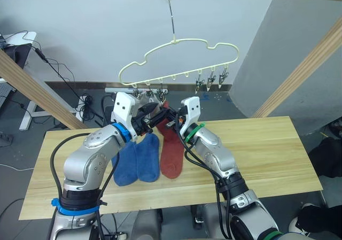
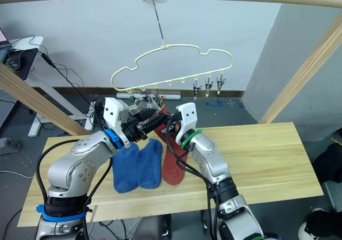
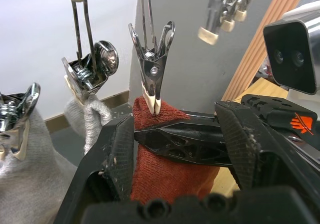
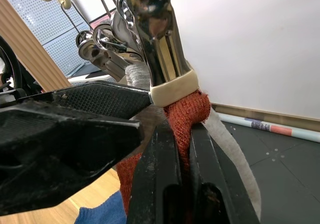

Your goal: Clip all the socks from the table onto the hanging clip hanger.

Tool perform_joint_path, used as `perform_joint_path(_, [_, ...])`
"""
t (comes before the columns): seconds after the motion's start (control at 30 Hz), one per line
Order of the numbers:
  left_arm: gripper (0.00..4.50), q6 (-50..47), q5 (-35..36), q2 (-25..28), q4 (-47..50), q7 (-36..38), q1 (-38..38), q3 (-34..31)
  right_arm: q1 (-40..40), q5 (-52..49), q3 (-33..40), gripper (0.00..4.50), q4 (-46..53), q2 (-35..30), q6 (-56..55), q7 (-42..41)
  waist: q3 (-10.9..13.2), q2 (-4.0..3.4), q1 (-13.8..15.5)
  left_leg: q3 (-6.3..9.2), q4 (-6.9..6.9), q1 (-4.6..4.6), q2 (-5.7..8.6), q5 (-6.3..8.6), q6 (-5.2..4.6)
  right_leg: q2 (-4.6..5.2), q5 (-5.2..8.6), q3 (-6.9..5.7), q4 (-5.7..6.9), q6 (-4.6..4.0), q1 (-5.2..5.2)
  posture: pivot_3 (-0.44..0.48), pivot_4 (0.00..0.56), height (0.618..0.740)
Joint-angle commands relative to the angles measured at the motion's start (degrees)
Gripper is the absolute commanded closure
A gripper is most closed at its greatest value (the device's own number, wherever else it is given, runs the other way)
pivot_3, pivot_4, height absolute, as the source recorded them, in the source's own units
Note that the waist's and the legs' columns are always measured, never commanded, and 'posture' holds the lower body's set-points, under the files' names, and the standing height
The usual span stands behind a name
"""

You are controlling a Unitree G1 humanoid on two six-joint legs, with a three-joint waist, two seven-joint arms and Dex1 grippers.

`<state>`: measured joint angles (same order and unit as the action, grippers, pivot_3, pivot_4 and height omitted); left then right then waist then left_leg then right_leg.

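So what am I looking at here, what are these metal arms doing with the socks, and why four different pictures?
It is a two-armed humanoid robot. Two pictures come from cameras in its head, looking down over its arms; two come from cameras on its wrists. A pale wire clip hanger hangs above a wooden table, on which lie two blue socks and one rust-red sock. Grey socks already hang from clips. The right gripper pinches another rust-red sock at a metal clip; the left gripper frames it, open.

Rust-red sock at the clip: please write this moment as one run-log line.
rust-red sock: top edge in clip | right gripper: shut on it | left gripper: open around it | two blue socks: on table
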<state>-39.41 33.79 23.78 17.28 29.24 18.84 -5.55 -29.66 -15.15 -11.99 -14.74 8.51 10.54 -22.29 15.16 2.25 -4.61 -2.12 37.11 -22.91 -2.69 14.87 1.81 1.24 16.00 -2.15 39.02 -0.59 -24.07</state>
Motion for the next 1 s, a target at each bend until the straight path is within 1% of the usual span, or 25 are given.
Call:
perform_joint_path(0.03, [1.62, 1.0, 0.2, -0.2, 0.9, -0.1, 0.6, -0.8, -0.7, -0.2, -0.2, 4.5, 1.5, 2.5, -0.1, 0.1, 0.0, 0.0, 0.0, 0.0, 0.0, 0.0, 0.0, 0.0, 0.0, 0.0, 0.0, 0.0, 0.0, 0.0, 0.0, -0.13, 0.264, 0.74])
perform_joint_path(0.2, [1.62, 1.0, 0.2, -0.1, 0.9, -0.1, 0.5, -0.8, -0.7, -0.3, 0.0, 4.5, 1.6, 2.6, -0.2, 0.5, 0.0, 0.0, 0.0, 0.0, 0.0, 0.0, 0.0, 0.0, 0.0, 0.0, 0.0, 0.0, 0.0, 0.0, 0.0, -0.132, 0.263, 0.74])
perform_joint_path(0.27, [1.59, 1.0, 0.2, -0.1, 0.9, -0.1, 0.6, -0.8, -0.7, -0.5, 0.2, 3.93, 1.7, 2.6, -0.2, 0.5, 0.0, 0.0, 0.0, 0.0, 0.0, 0.0, 0.0, 0.0, 0.0, 0.0, 0.0, 0.0, 0.0, 0.0, 0.0, -0.132, 0.263, 0.74])
perform_joint_path(0.3, [1.59, 1.0, 0.2, -0.1, 0.9, -0.1, 0.6, -0.8, -0.7, -0.5, 0.2, 3.53, 1.7, 2.6, -0.2, 0.6, 0.0, 0.0, 0.0, 0.0, 0.0, 0.0, 0.0, 0.0, 0.0, 0.0, 0.0, 0.0, 0.0, 0.0, 0.0, -0.132, 0.263, 0.74])
perform_joint_path(0.33, [1.59, 1.0, 0.1, -0.2, 0.9, -0.1, 0.6, -0.8, -0.7, -0.4, 0.2, 3.38, 1.7, 2.5, -0.2, 0.6, 0.0, 0.0, 0.0, 0.0, 0.0, 0.0, 0.0, 0.0, 0.0, 0.0, 0.0, 0.0, 0.0, 0.0, 0.0, -0.132, 0.263, 0.74])
perform_joint_path(0.37, [1.59, 1.0, 0.1, -0.2, 0.9, -0.1, 0.6, -0.7, -0.7, -0.4, 0.1, 2.94, 1.7, 2.5, -0.1, 0.6, 0.0, 0.0, 0.0, 0.0, 0.0, 0.0, 0.0, 0.0, 0.0, 0.0, 0.0, 0.0, 0.0, 0.0, 0.0, -0.132, 0.263, 0.74])
perform_joint_path(0.4, [1.59, 1.0, 0.1, -0.2, 0.9, -0.1, 0.6, -0.7, -0.7, -0.3, 0.1, 2.83, 1.7, 2.4, 0.0, 0.5, 0.0, 0.0, 0.0, 0.0, 0.0, 0.0, 0.0, 0.0, 0.0, 0.0, 0.0, 0.0, 0.0, 0.0, 0.0, -0.132, 0.263, 0.74])
perform_joint_path(0.5, [1.59, 1.0, 0.1, -0.1, 0.9, 0.0, 0.5, -0.8, -0.8, -0.2, -0.2, 1.75, 1.7, 2.2, 0.1, 0.4, 0.0, 0.0, 0.0, 0.0, 0.0, 0.0, 0.0, 0.0, 0.0, 0.0, 0.0, 0.0, 0.0, 0.0, 0.0, -0.132, 0.263, 0.74])
perform_joint_path(0.53, [1.59, 1.0, 0.2, 0.0, 0.8, 0.0, 0.5, -0.8, -0.8, -0.1, -0.3, 1.46, 1.7, 2.1, 0.1, 0.4, 0.0, 0.0, 0.0, 0.0, 0.0, 0.0, 0.0, 0.0, 0.0, 0.0, 0.0, 0.0, 0.0, 0.0, 0.0, -0.132, 0.263, 0.74])
perform_joint_path(0.87, [1.59, 1.7, 0.2, 0.6, 1.1, 1.0, -0.1, -1.6, 0.6, 2.6, 0.0, 1.46, 3.9, 0.0, -0.5, 2.7, 0.0, 0.0, 0.0, 0.0, 0.0, 0.0, 0.0, 0.0, 0.0, 0.0, 0.0, 0.0, 0.0, 0.0, 0.0, -0.134, 0.258, 0.74])
perform_joint_path(1.0, [1.59, 2.9, -0.4, 2.5, 1.5, 2.7, -1.1, -2.0, 3.4, 4.7, -0.1, 1.46, 10.6, -2.7, 1.2, 3.9, 0.0, 0.0, 0.0, -0.01, 0.0, -0.01, 0.0, -0.01, 0.01, 0.0, 0.0, 0.0, -0.01, 0.0, 0.0, -0.139, 0.258, 0.74])
